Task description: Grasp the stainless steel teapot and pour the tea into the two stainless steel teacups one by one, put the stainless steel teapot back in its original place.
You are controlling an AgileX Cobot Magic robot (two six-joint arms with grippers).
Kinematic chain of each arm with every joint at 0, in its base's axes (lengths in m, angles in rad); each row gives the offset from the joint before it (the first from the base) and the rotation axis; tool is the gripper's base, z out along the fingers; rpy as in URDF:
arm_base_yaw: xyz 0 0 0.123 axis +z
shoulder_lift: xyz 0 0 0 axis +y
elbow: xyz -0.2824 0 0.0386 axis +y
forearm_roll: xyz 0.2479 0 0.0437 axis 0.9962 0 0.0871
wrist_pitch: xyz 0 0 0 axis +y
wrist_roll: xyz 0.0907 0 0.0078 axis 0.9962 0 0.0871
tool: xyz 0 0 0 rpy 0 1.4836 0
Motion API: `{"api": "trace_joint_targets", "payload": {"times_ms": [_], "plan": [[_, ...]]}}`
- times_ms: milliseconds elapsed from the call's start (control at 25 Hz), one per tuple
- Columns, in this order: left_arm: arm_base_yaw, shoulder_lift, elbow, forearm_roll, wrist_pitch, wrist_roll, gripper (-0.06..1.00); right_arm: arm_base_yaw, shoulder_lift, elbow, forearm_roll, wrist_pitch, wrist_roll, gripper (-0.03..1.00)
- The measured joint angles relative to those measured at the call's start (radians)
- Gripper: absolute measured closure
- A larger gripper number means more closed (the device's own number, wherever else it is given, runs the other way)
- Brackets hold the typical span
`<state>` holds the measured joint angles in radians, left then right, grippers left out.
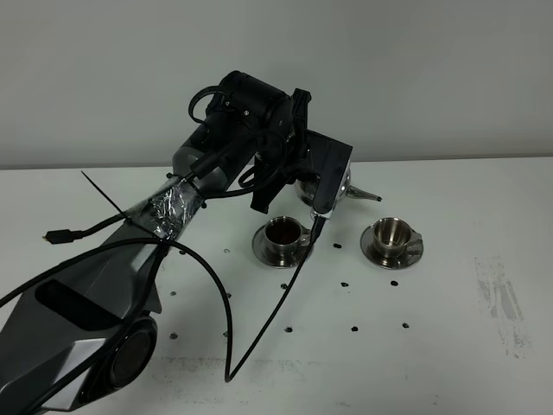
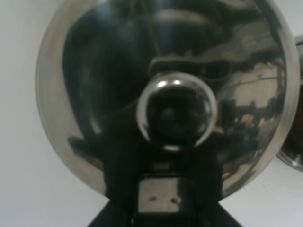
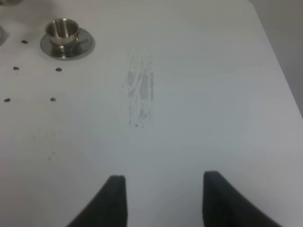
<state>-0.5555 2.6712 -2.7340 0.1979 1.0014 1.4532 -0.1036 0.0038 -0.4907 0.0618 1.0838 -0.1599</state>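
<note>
The stainless steel teapot [image 1: 350, 186] hangs above the table behind the cups, mostly hidden by my left gripper [image 1: 325, 197], which is shut on it. Its thin spout [image 1: 370, 197] points right, up and left of the right teacup [image 1: 393, 233]. Up close, its lid and round knob [image 2: 176, 109] fill the left wrist view. The left teacup [image 1: 282, 233] on its saucer holds reddish-brown tea [image 1: 281, 229]. The right teacup shows bare steel inside and also shows in the right wrist view [image 3: 61, 30]. My right gripper [image 3: 165, 201] hovers open over bare table. The original place is hidden.
A black cable [image 1: 276, 320] trails from the left arm across the white table in front of the left cup. Small black dots [image 1: 354, 328] mark the table. A scuffed patch [image 1: 497, 294] lies at the right. The table's back edge meets a white wall.
</note>
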Motion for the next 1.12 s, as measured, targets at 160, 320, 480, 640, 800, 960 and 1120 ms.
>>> {"api": "trace_joint_targets", "payload": {"times_ms": [160, 320, 480, 640, 800, 960, 1120], "plan": [[-0.001, 0.010, 0.000, 0.007, -0.020, 0.046, 0.69, 0.000, 0.000, 0.000, 0.000, 0.000, 0.000, 0.58], [-0.010, 0.010, 0.000, 0.034, -0.043, 0.060, 0.69, 0.000, 0.000, 0.000, 0.000, 0.000, 0.000, 0.58], [-0.018, 0.011, 0.000, 0.049, -0.066, 0.082, 0.69, 0.000, 0.000, 0.000, 0.000, 0.000, 0.000, 0.58], [-0.027, 0.015, 0.000, 0.052, -0.079, 0.115, 0.69, 0.000, 0.000, 0.000, 0.000, 0.000, 0.000, 0.58], [-0.033, 0.024, 0.000, 0.055, -0.090, 0.148, 0.69, 0.000, 0.000, 0.000, 0.000, 0.000, 0.000, 0.58], [-0.041, 0.028, 0.000, 0.094, -0.097, 0.162, 0.69, 0.000, 0.000, 0.000, 0.000, 0.000, 0.000, 0.58], [-0.048, 0.028, 0.000, 0.107, -0.125, 0.164, 0.69, 0.000, 0.000, 0.000, 0.000, 0.000, 0.000, 0.58]]}}
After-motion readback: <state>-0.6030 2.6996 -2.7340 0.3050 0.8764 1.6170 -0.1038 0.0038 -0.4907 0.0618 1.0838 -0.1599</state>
